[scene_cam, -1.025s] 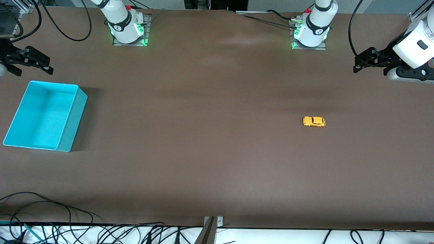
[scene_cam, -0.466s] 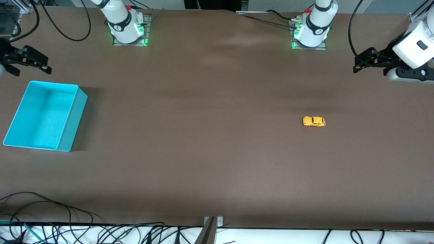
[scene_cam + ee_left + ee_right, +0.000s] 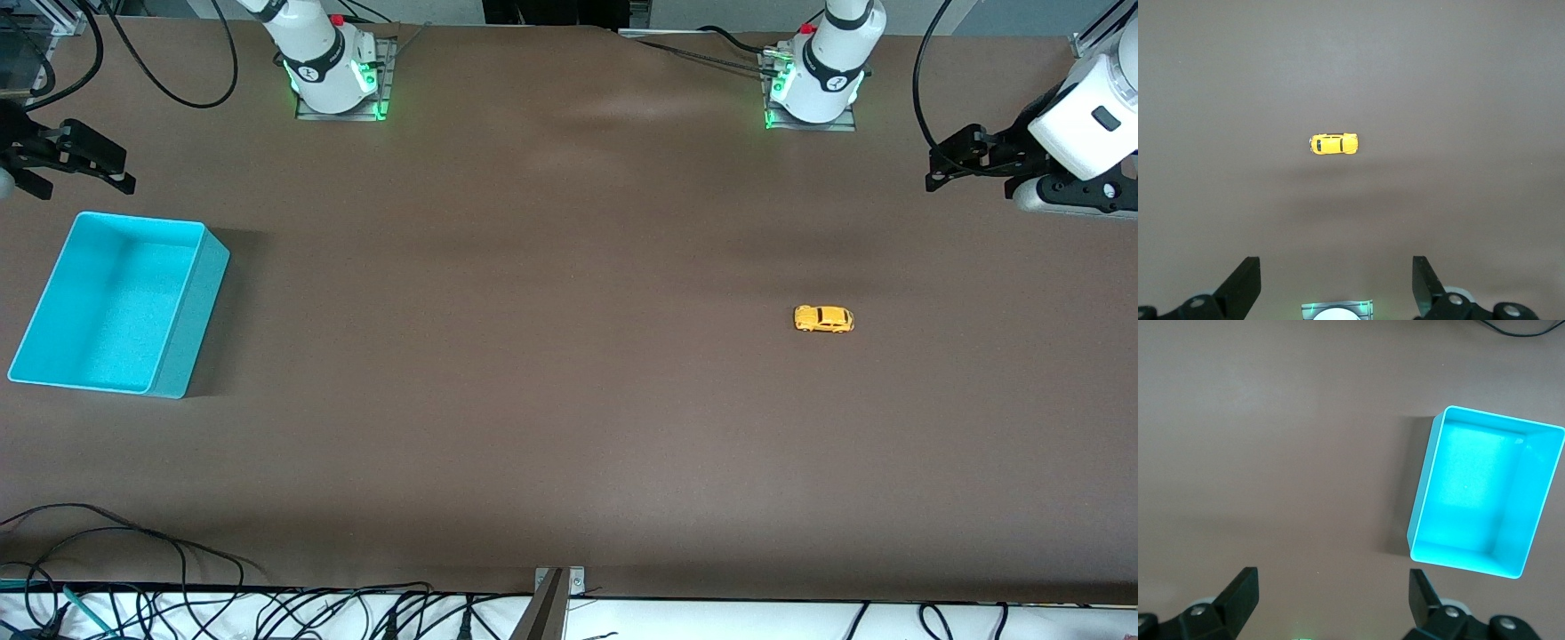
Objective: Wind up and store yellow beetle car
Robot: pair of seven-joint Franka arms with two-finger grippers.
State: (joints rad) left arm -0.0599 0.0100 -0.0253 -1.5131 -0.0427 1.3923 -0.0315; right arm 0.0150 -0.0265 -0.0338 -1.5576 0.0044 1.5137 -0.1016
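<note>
The yellow beetle car (image 3: 823, 318) is showing glossy paint; the turquoise bin (image 3: 191, 324) is looking like smooth plastic, the table (image 3: 533, 356) matt brown

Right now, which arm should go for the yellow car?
Left. The yellow beetle car lies toward its end of the table; the left gripper is open. The right gripper waits, open, by the turquoise bin.

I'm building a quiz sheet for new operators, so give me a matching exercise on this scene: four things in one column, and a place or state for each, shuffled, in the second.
Things:
1. yellow beetle car
2. turquoise bin
3. left gripper
4. right gripper

Places or states:
A. empty, at the right arm's end of the table
B. open, up in the air near the bin
C. on its wheels on the bare table, untouched
D. open, at the left arm's end

Pairs: 1-C, 2-A, 3-D, 4-B
</note>
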